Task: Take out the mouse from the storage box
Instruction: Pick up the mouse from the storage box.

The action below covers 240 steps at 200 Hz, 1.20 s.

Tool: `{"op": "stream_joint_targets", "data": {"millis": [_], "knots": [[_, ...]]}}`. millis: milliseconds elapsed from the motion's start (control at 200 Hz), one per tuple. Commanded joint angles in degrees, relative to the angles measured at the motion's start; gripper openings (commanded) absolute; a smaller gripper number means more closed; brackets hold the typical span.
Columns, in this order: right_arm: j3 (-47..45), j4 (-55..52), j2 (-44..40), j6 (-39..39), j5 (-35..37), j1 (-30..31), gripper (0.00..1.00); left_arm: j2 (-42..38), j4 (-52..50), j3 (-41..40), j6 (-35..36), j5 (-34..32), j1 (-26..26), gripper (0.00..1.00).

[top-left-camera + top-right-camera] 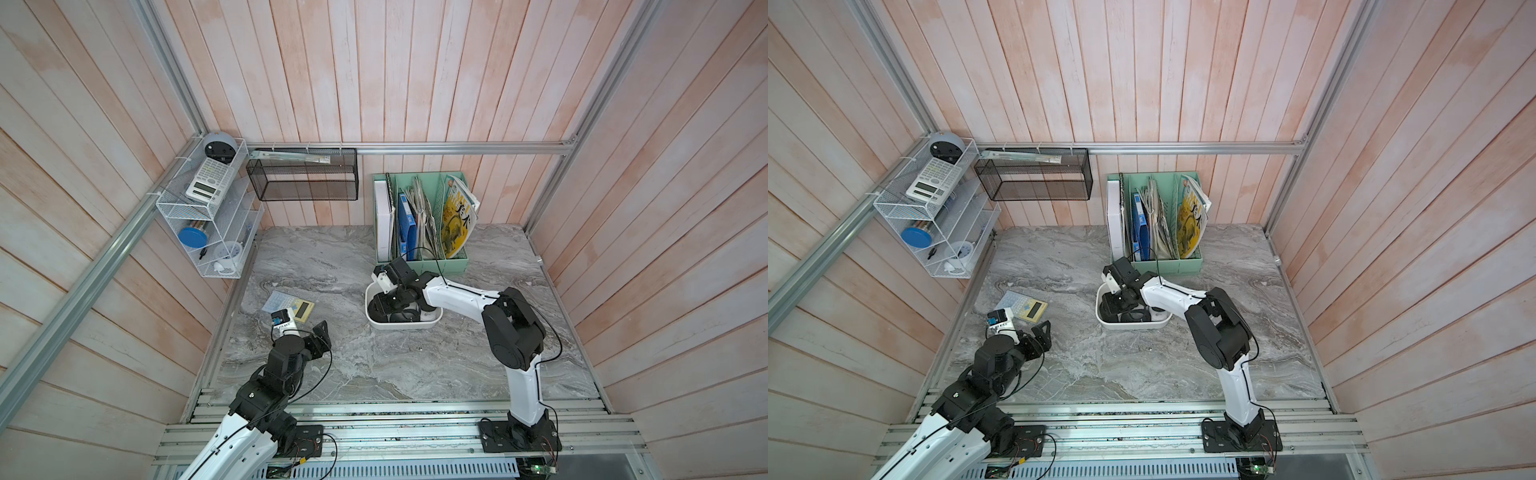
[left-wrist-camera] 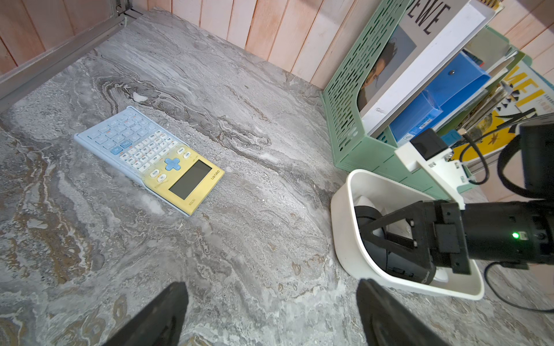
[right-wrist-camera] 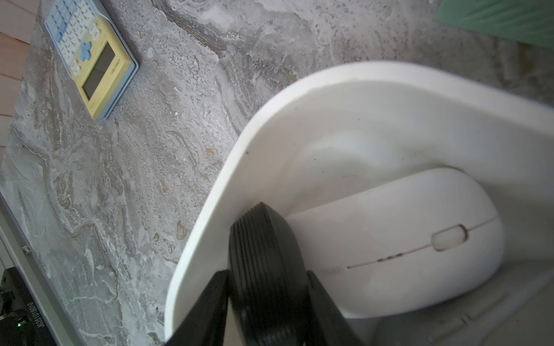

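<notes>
Right wrist view: right gripper (image 3: 266,274) clamps ribbed black object (image 3: 263,233) beside wall of shallow white plastic storage box (image 3: 209,209); left gripper (image 2: 271,287) wide, empty. Risk: lift drags box, grip slips.

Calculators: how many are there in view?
2. A blue-and-yellow calculator lies flat on the table; a white calculator rests in the white wire shelf. Others may be hidden.

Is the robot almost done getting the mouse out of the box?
Not yet. Done: the right gripper is down inside the storage box. In hand: its jaws are closed on a black object, the white mouse not lifted out yet. Left: raise it clear and set it on the table. The left gripper hangs open, empty.
</notes>
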Motion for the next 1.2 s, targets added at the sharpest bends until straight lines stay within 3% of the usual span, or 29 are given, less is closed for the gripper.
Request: {"op": "stream_joint_targets", "data": {"millis": [0, 135, 440, 830, 1195], "knots": [[0.7, -0.8, 2.2, 0.5, 0.9, 1.3, 0.47, 0.3, 1.2, -0.7, 1.0, 0.3, 0.2, 0.94], [1.2, -0.9, 2.8, 0.6, 1.3, 1.3, 0.48, 0.4, 1.3, -0.6, 0.9, 0.3, 0.3, 0.94], [0.4, -1.7, -1.6, 0.8, 2.8, 1.3, 0.36, 0.6, 1.3, -0.7, 1.0, 0.3, 0.3, 0.94], [-2.1, -3.4, -10.2, 2.8, 7.2, 1.3, 0.34, 0.3, 1.2, -0.7, 1.1, 0.4, 0.3, 0.95], [-11.6, -2.9, -22.2, 6.8, 7.6, 1.3, 0.34, 0.1, 1.1, -0.8, 1.0, 0.5, 0.2, 0.95]]}}
